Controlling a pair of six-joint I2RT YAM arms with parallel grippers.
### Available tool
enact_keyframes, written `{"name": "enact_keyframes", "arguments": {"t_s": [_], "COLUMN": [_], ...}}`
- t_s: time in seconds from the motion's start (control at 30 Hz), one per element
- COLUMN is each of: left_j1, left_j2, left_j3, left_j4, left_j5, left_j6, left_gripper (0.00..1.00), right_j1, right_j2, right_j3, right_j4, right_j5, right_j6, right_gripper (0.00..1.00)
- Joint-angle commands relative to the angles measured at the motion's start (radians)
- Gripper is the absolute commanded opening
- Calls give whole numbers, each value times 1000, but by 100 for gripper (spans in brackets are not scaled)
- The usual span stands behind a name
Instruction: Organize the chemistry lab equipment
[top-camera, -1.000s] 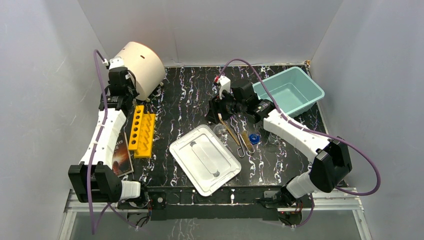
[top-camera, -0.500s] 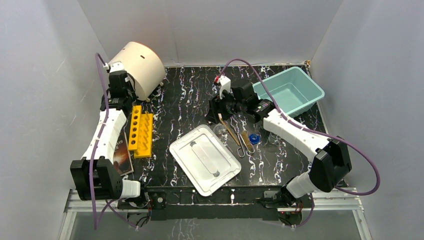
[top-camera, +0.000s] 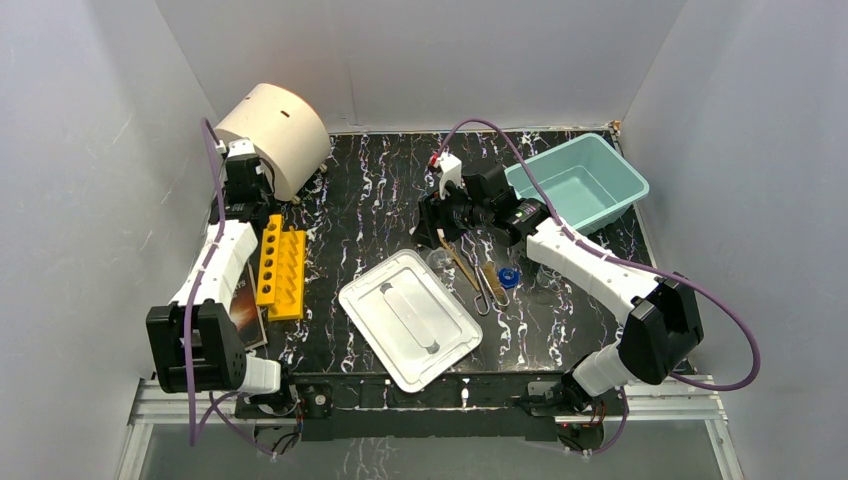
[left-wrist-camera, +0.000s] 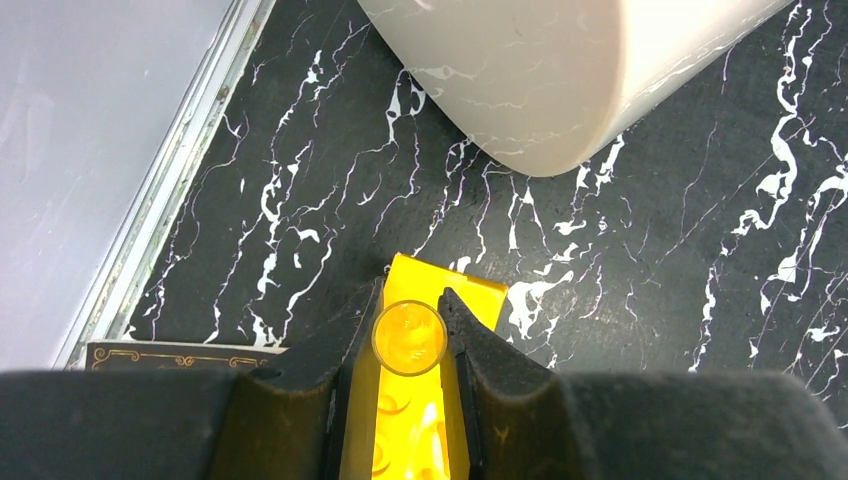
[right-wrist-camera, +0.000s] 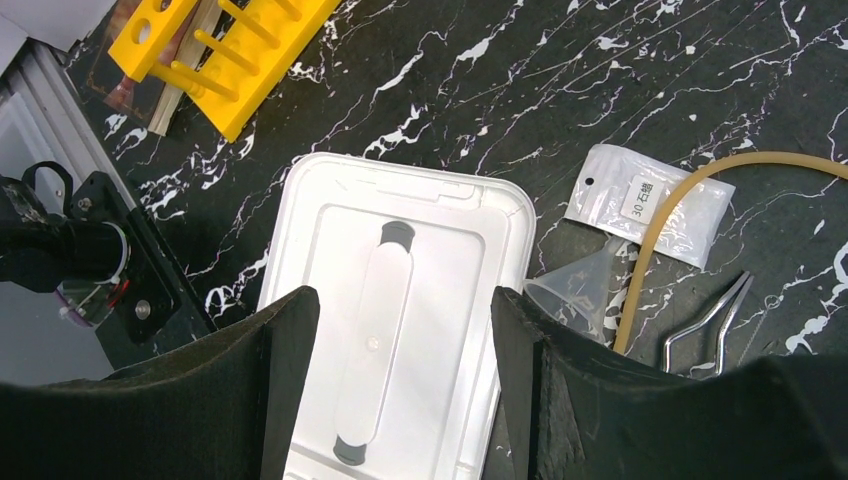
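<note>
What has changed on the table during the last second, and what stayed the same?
The left arm drew slightly back toward its base, bringing the left claw closer over the yellow rack; it keeps gripping the clear glass tube. The right claw stayed open and still. The white lid and teal bin did not move.

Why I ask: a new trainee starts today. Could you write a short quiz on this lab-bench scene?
1. True or false: the right gripper grips the white lid.
2. What does the left gripper hold? A thermometer; B clear glass tube; C pipette.
3. Fill in: the rack under that tube is ____.
Key: 1 false, its jaws stand open above the lid; 2 B; 3 yellow.
</note>
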Motion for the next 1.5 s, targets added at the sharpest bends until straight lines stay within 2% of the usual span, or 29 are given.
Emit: {"name": "enact_keyframes", "arguments": {"t_s": [0.0, 0.5, 0.73, 0.83, 1.1, 1.27, 1.43, 1.47], "left_j1": [7, 8, 10, 10, 10, 10, 9, 9], "left_j2": [6, -30, -23, -20, -59, -85, -129, -144], "left_j3": [-10, -145, -146, -127, -52, 42, 164, 180], "left_j4": [50, 184, 206, 169, 60, -42, -172, -196], "left_j5": [-2, -1, 16, -2, -43, -59, -62, -86], "left_j6": [3, -6, -21, -31, -58, -86, -94, -99], "left_gripper": [10, 10, 13, 24, 62, 76, 84, 89], "right_j1": [-4, -5, -6, -7, -8, -8, -10, -10], "right_j2": [-23, -39, -51, -58, -70, -62, -53, -55], "right_j3": [7, -9, -15, -15, 6, 29, 53, 56], "right_j4": [17, 17, 5, 6, 6, -25, -70, -75], "right_j5": [17, 36, 48, 52, 52, 82, 115, 113], "right_j6": [4, 2, -2, -2, 2, 23, 45, 43], "right_gripper": [72, 72, 72, 73, 73, 75, 82, 83]}}
